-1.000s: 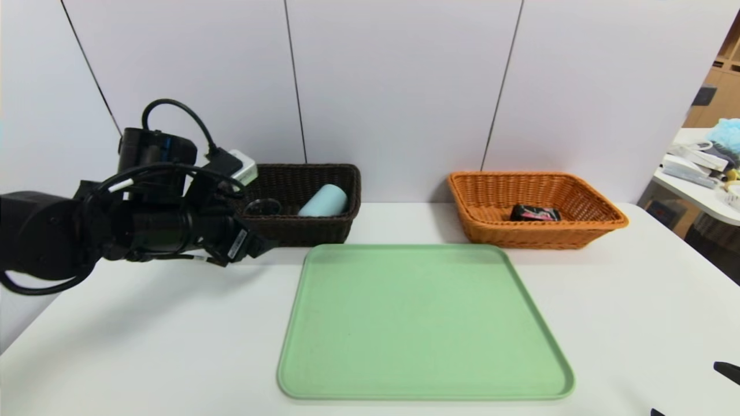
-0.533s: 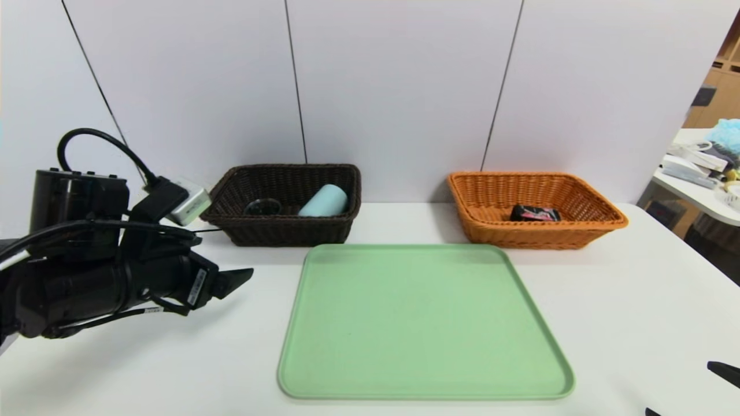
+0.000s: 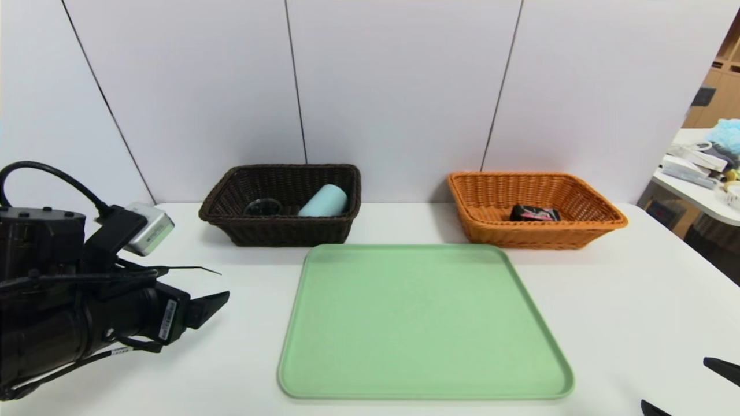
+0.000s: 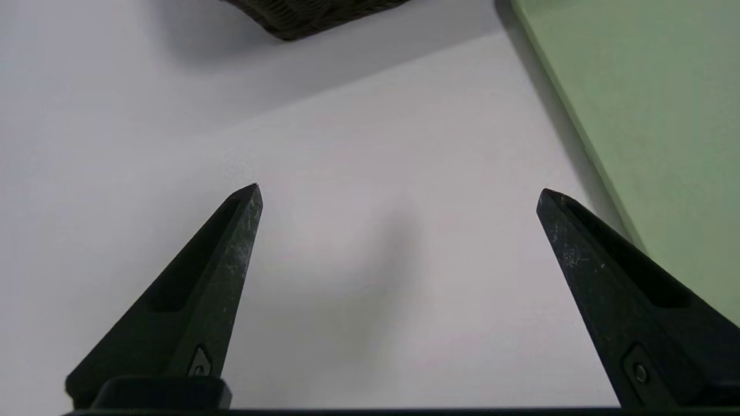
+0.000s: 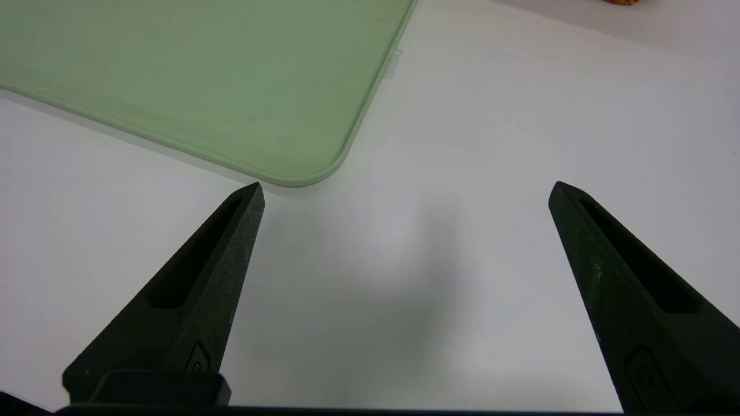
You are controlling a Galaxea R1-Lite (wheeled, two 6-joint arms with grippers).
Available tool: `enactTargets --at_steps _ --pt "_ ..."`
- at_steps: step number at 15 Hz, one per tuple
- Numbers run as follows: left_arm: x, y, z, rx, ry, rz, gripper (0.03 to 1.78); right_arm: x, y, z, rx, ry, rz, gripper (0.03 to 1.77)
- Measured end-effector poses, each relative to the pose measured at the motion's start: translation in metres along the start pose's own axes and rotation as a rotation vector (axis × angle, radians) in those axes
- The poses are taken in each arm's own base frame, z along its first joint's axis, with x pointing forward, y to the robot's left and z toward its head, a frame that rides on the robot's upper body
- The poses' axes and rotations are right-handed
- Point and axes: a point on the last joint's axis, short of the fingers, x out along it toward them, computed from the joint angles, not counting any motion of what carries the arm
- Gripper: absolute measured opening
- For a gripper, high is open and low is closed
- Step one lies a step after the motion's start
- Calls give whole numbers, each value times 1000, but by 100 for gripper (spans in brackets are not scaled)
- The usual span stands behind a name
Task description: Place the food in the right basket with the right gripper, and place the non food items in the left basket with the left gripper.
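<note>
- The left hand (image 3: pixel 222 300) showed one pointed finger and just the tip of the other in the head view; its arm ran off the picture's left edge.
- The right hand (image 3: pixel 688 387) appeared there as just two dark fingertips at the lower right corner, the rest cut off.
- The glass cup (image 3: pixel 263 206) in the dark brown basket (image 3: pixel 289 234) was partly hidden behind the near wall, and its handle could not be made out.
- The blue-grey tumbler (image 3: pixel 324 202) had its lower side hidden by the same wall.
- The black packet (image 3: pixel 535 213) in the orange basket (image 3: pixel 543 237) was too small to read its label.
- In the left wrist view, only a corner of the dark brown basket showed.
</note>
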Motion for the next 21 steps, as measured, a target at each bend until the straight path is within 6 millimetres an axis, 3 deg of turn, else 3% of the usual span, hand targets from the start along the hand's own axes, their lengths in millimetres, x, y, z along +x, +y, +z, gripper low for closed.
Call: enactTargets --at_steps 10,21 --pt "-28 -1 -40 -48 12 106 169 3 -4 2 30 20 -71 170" --pt "-54 15 -57 -159 -45 278 169 0 -8 2 111 11 -131 170"
